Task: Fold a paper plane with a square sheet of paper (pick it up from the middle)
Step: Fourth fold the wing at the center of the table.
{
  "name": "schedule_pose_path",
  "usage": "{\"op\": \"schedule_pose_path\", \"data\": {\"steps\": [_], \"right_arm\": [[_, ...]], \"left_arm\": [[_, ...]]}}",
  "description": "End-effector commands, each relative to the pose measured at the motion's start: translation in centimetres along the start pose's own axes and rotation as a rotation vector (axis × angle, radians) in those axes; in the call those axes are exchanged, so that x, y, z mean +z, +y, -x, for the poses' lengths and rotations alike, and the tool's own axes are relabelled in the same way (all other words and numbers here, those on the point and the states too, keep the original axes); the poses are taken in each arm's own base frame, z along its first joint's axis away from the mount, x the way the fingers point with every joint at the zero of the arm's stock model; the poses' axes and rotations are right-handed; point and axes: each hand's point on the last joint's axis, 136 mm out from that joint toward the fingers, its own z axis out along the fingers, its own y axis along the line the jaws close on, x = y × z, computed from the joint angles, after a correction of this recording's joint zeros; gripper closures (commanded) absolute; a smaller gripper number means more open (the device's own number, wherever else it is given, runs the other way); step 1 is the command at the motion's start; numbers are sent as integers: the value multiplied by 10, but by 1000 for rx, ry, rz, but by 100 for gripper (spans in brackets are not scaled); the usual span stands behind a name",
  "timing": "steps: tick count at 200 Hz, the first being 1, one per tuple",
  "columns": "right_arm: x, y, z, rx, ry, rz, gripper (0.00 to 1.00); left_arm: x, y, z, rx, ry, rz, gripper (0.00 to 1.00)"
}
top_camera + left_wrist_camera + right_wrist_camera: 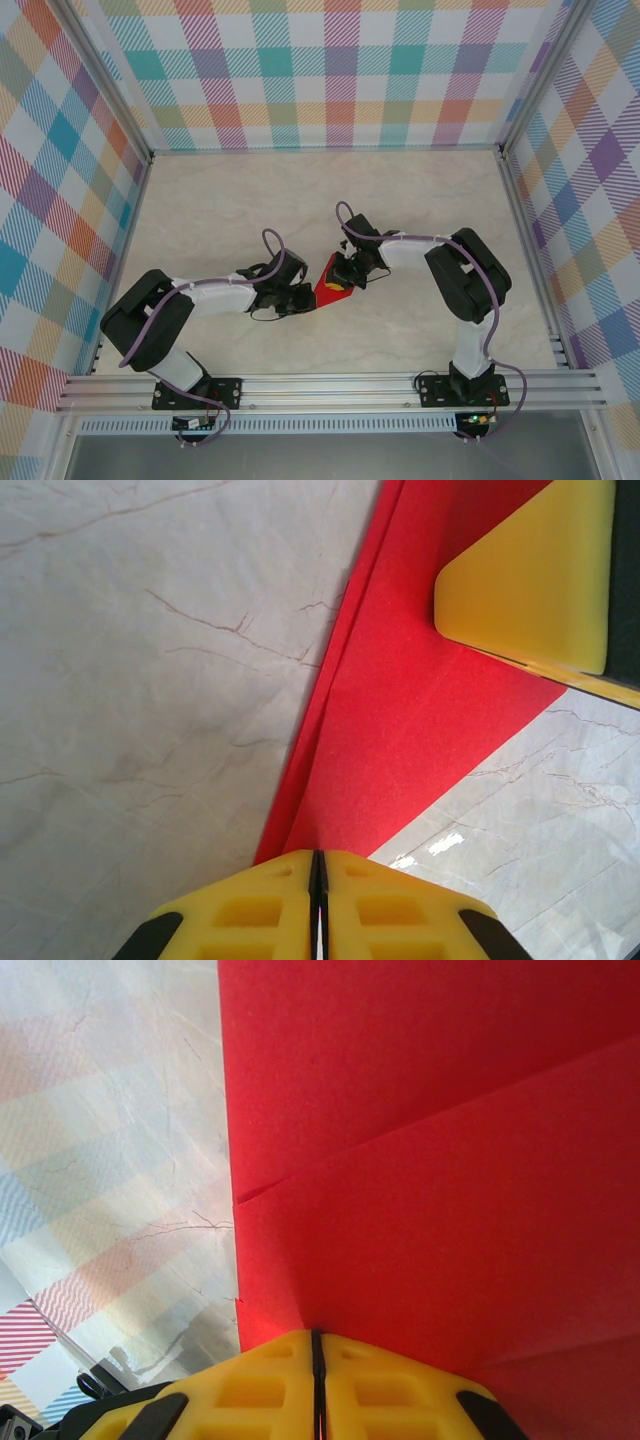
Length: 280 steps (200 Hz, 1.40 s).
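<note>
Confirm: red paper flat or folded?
Folded: the red paper shows overlapping layers with a diagonal flap edge and looks triangular from above.

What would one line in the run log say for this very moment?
phase: mid-fold | red paper: creased, layered, between both grippers | left gripper: slightly open at red paper | right gripper: shut on red paper

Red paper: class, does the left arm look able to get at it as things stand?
Probably yes: the left gripper, slightly open, meets the red paper at its near tip; the right gripper rests elsewhere on it, not blocking.
</note>
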Motion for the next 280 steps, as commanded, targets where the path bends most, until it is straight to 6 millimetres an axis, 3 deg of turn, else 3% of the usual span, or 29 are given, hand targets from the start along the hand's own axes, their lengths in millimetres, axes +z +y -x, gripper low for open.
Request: {"op": "schedule_pose_path", "data": {"steps": [1, 83, 97, 135, 159, 239, 280], "right_arm": [[21, -105, -14, 135, 16, -362, 91], [22, -109, -15, 135, 21, -382, 91], [22, -108, -14, 134, 21, -380, 91], [22, -107, -14, 134, 16, -376, 91], [22, -106, -13, 134, 15, -368, 91], [23, -93, -10, 109, 15, -321, 91], [15, -54, 1, 28, -21, -184, 91]], "left_arm": [[-2, 35, -18, -49, 39, 112, 89], [-12, 53, -34, -67, 49, 142, 90], [-17, 42, -27, -48, 31, 105, 91], [-37, -15, 6, 31, -74, -96, 91], [-34, -28, 18, 41, -99, -130, 91], [-4, -2, 16, 16, -57, -19, 95], [7, 16, -2, -14, 2, 11, 97]]}}
